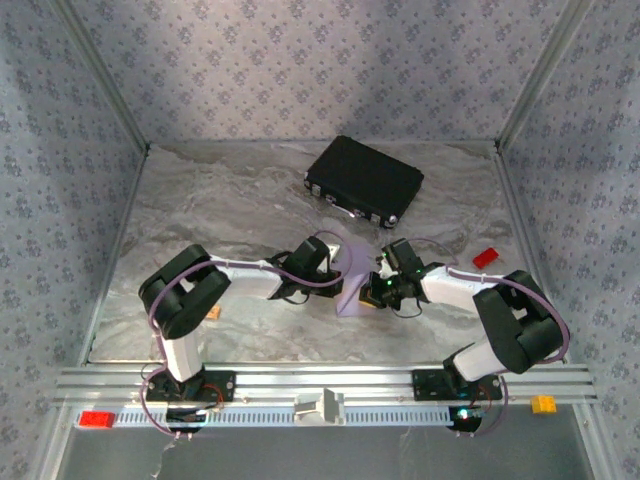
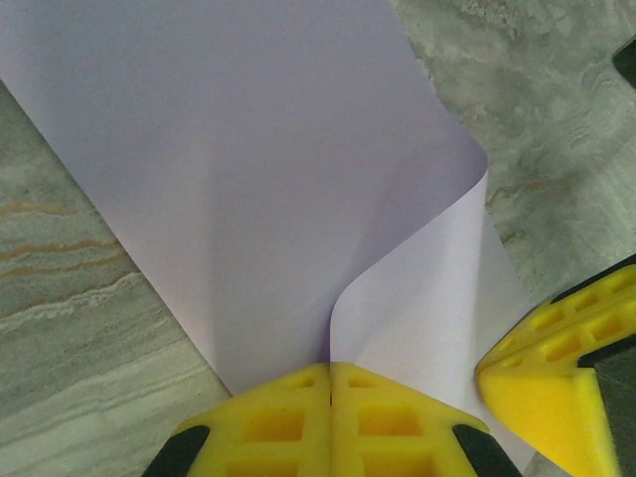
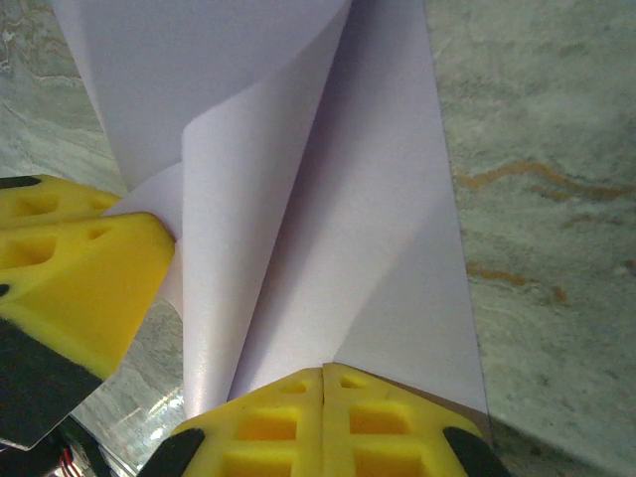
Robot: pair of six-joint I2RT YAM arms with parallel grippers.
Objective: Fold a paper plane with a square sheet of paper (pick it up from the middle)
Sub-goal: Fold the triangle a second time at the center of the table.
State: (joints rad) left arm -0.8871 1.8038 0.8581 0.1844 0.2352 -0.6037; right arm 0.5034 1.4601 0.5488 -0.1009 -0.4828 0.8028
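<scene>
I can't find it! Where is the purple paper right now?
In the top view, the square sheet of paper is mid-table, pinched between the left gripper and the right gripper, just in front of the black case.

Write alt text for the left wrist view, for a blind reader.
The left gripper, jaws shut, pinches the edge of a curled lilac sheet over a grey marbled table. The right gripper meets the sheet at lower right.
</scene>
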